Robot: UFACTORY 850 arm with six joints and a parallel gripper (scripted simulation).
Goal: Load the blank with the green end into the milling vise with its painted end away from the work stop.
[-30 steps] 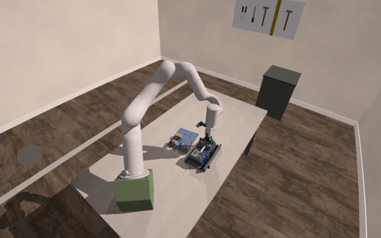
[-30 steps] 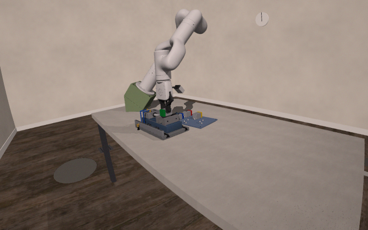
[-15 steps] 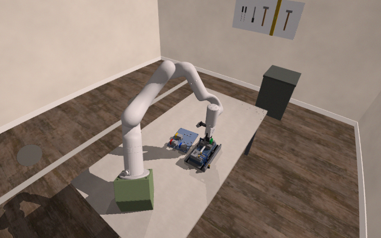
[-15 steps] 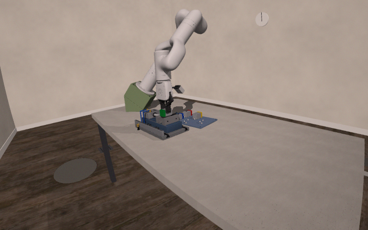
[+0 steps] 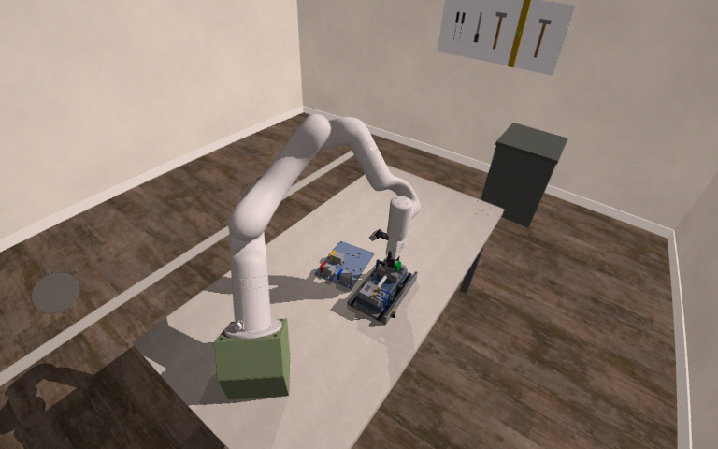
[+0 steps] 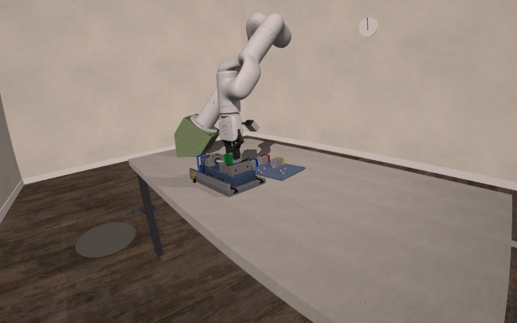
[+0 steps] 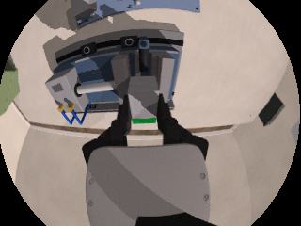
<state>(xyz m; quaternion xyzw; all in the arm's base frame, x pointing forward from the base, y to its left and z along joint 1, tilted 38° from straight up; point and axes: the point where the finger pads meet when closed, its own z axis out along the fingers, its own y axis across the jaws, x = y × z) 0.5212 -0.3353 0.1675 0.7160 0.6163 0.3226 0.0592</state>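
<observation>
My gripper (image 7: 143, 102) is shut on the grey blank with the green end (image 7: 145, 104), gripping it across its sides. The blank hangs over the milling vise (image 5: 381, 289), between the jaws, with the green end (image 6: 228, 159) pointing away from the infeed plate. In the top view the green end (image 5: 397, 263) shows just beside my fingers (image 5: 390, 260). I cannot tell whether the blank touches the low bars. In the wrist view the vise's blue body (image 7: 119, 70) lies beyond the blank, and a pale rod (image 7: 97, 88) shows to the left.
The blue infeed plate (image 5: 346, 261) lies next to the vise and carries blanks with yellow (image 5: 333, 254), red (image 5: 323, 266) and blue (image 5: 339, 272) ends. Blue hoses (image 6: 200, 159) stand at one end block of the vise. The robot's green base (image 5: 252, 362) stands near the table's front.
</observation>
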